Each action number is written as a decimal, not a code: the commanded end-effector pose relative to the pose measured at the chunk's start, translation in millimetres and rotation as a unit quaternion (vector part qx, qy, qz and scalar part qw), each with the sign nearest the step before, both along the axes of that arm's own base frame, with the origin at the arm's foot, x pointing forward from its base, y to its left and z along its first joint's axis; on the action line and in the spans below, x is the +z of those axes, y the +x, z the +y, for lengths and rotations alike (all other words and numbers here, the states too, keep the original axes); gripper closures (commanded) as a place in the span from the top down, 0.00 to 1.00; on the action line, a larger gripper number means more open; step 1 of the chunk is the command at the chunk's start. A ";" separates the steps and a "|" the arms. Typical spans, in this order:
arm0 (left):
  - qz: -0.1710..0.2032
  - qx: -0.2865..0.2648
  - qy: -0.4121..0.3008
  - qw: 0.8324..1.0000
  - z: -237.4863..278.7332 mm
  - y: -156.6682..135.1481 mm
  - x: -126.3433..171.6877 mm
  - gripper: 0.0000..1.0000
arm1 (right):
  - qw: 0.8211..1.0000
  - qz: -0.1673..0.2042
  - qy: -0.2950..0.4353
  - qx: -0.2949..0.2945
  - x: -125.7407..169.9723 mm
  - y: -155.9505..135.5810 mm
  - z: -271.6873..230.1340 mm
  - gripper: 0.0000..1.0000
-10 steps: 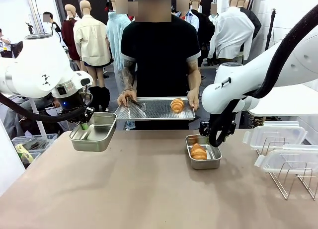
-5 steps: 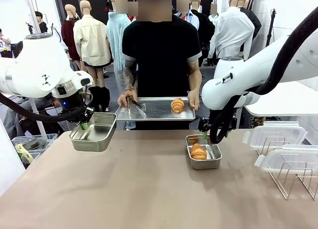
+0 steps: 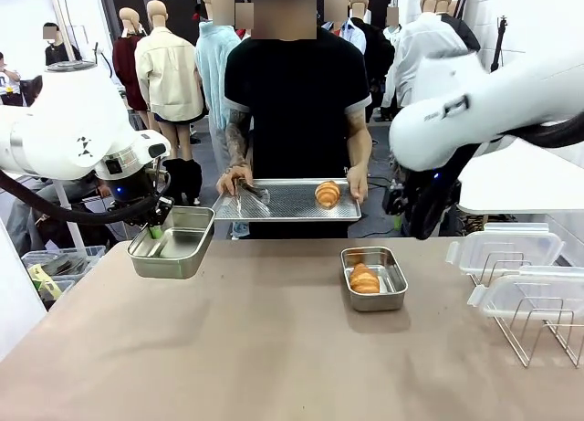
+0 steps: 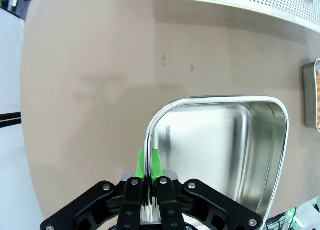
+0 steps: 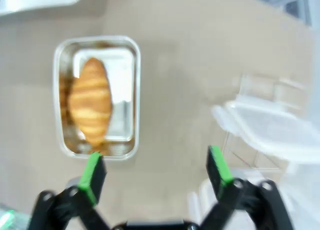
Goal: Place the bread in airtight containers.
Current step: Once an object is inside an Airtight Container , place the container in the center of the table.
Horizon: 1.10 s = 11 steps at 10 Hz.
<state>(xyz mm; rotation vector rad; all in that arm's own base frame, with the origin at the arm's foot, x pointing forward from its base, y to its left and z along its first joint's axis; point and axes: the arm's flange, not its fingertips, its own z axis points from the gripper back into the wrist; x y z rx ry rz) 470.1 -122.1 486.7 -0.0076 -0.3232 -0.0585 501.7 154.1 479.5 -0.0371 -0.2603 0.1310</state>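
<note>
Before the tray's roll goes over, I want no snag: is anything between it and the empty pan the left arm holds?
Yes, the person's hand and the tongs at the tray's left end. The roll lies on the person's tray; the pan, rim gripped in the left fingers, is lidless and empty beside it.

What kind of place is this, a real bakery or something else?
Probably a robot test lab, not a bakery. Two white robot arms work at a plain brown table, the left gripper holds a steel pan, and a person carries a roll on a tray.
</note>
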 end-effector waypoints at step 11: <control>-0.011 -0.001 0.000 1.000 1.8 -0.4 1.4 0.00 | 1.000 -0.009 -0.007 -0.016 84.4 -66.0 -184.8 1.00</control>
